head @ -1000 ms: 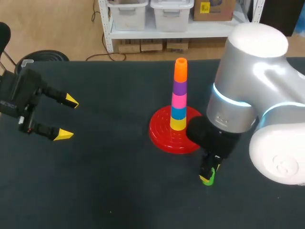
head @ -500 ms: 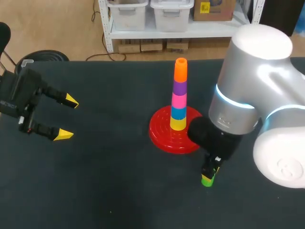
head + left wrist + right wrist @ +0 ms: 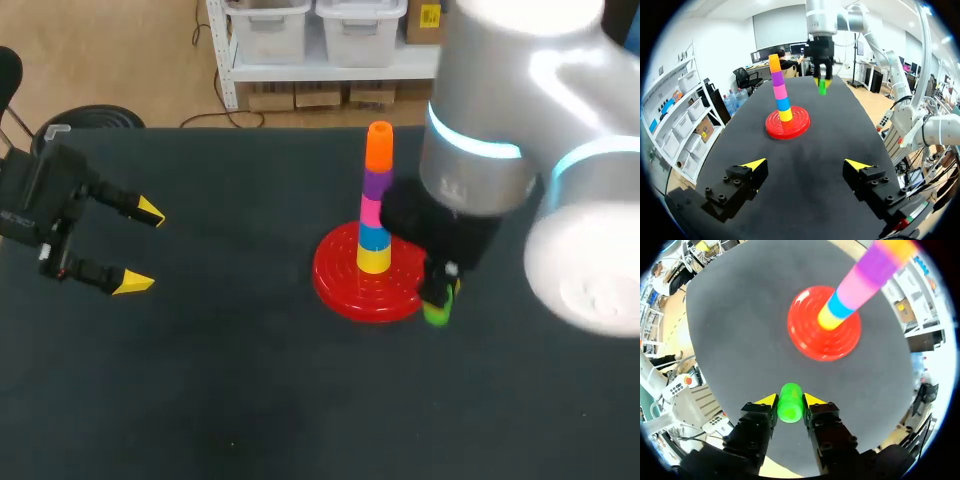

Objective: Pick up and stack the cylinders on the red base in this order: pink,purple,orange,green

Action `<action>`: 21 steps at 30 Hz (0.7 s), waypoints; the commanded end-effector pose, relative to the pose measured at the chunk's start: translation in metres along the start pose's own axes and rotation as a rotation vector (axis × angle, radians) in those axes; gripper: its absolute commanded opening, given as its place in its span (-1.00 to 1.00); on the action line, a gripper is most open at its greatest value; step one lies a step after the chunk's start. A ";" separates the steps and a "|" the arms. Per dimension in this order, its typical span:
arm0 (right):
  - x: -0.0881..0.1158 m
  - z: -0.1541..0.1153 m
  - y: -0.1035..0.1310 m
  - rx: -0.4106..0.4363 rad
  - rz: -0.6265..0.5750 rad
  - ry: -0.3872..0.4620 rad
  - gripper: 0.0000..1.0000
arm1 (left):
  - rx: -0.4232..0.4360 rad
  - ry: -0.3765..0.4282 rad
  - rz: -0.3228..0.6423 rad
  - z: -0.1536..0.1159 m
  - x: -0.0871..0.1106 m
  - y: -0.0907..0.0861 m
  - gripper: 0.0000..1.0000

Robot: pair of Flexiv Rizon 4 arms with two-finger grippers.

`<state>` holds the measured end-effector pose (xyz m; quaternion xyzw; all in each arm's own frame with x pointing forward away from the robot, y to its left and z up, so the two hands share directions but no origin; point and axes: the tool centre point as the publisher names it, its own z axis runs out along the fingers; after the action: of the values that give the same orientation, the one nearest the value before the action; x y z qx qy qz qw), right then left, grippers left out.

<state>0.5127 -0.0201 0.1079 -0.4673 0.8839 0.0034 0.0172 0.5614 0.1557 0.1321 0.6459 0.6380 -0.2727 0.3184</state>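
Right wrist view shows the right tool (image 3: pixel 790 401) clamped on the green cylinder (image 3: pixel 790 409), held off the table (image 3: pixel 200 400) just beside the base (image 3: pixel 810 342) and seemingly lower than the orange top (image 3: pixel 379 146) of the stack on the base. The left tool (image 3: pixel 138 248) hangs open, well apart from the base. Risk 1: swinging in toward the base before rising above orange would topple the stack. Risk 2: lowering green off-centre or tilted could jam it or let it slide off.

The cylinder (image 3: pixel 790 402) is green, the base (image 3: pixel 807 340) red.
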 end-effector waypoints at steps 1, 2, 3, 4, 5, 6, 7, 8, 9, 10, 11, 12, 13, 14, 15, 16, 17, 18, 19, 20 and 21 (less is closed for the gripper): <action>-0.014 -0.051 -0.020 -0.013 -0.035 0.017 -1.00 | -0.002 -0.002 0.002 0.001 0.001 0.000 1.00; -0.019 -0.060 -0.026 0.003 -0.052 0.015 -1.00 | -0.002 -0.002 0.002 0.001 0.001 0.000 1.00; -0.023 -0.068 -0.033 0.026 -0.053 0.044 -1.00 | -0.002 -0.002 0.002 0.001 0.001 0.000 1.00; -0.028 -0.076 -0.038 0.059 -0.054 0.061 -1.00 | -0.002 -0.002 0.002 0.001 0.001 0.000 1.00; -0.032 -0.087 -0.044 0.118 -0.054 0.074 -1.00 | -0.002 -0.002 0.002 0.001 0.001 0.000 1.00; -0.037 -0.098 -0.050 0.135 -0.057 0.058 -1.00 | -0.002 -0.002 0.002 0.001 0.001 0.000 1.00; -0.039 -0.103 -0.053 0.140 -0.058 0.058 -1.00 | -0.002 -0.002 0.002 0.001 0.001 0.000 1.00; -0.044 -0.114 -0.059 0.163 -0.063 0.055 -1.00 | -0.002 -0.002 0.002 0.001 0.001 0.000 1.00; -0.047 -0.121 -0.063 0.170 -0.067 0.045 -1.00 | -0.002 -0.002 0.002 0.001 0.001 0.000 1.00; -0.050 -0.127 -0.067 0.172 -0.068 0.038 -1.00 | -0.002 -0.002 0.002 0.001 0.001 0.000 1.00; -0.051 -0.131 -0.070 0.171 -0.071 0.026 -1.00 | -0.002 -0.002 0.002 0.001 0.001 0.000 1.00; -0.055 -0.138 -0.074 0.168 -0.071 0.011 -1.00 | -0.002 -0.002 0.002 0.001 0.001 0.000 1.00; -0.057 -0.144 -0.077 0.176 -0.070 0.014 -1.00 | -0.002 -0.002 0.002 0.001 0.001 0.000 1.00; -0.060 -0.149 -0.079 0.192 -0.074 0.017 -1.00 | -0.002 -0.002 0.002 0.001 0.001 0.000 1.00; -0.063 -0.153 -0.081 0.198 -0.077 0.020 -1.00 | -0.002 -0.002 0.002 0.001 0.001 0.000 1.00; -0.066 -0.158 -0.083 0.201 -0.080 0.019 -1.00 | -0.002 -0.002 0.002 0.001 0.001 0.000 1.00; -0.068 -0.160 -0.084 0.209 -0.086 0.012 -1.00 | -0.002 -0.002 0.002 0.001 0.001 0.000 1.00; -0.071 -0.165 -0.085 0.214 -0.096 0.002 -1.00 | -0.002 -0.002 0.002 0.001 0.001 0.000 1.00; -0.074 -0.167 -0.085 0.213 -0.103 0.003 -1.00 | -0.002 -0.002 0.002 0.001 0.001 0.000 1.00; -0.076 -0.169 -0.085 0.225 -0.113 0.000 -1.00 | -0.002 -0.002 0.002 0.001 0.001 0.000 1.00; -0.078 -0.170 -0.085 0.226 -0.118 0.001 -1.00 | -0.002 -0.002 0.002 0.001 0.001 0.000 1.00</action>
<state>0.6208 -0.0122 0.2770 -0.5133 0.8497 -0.0946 0.0743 0.5614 0.1557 0.1321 0.6459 0.6380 -0.2727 0.3184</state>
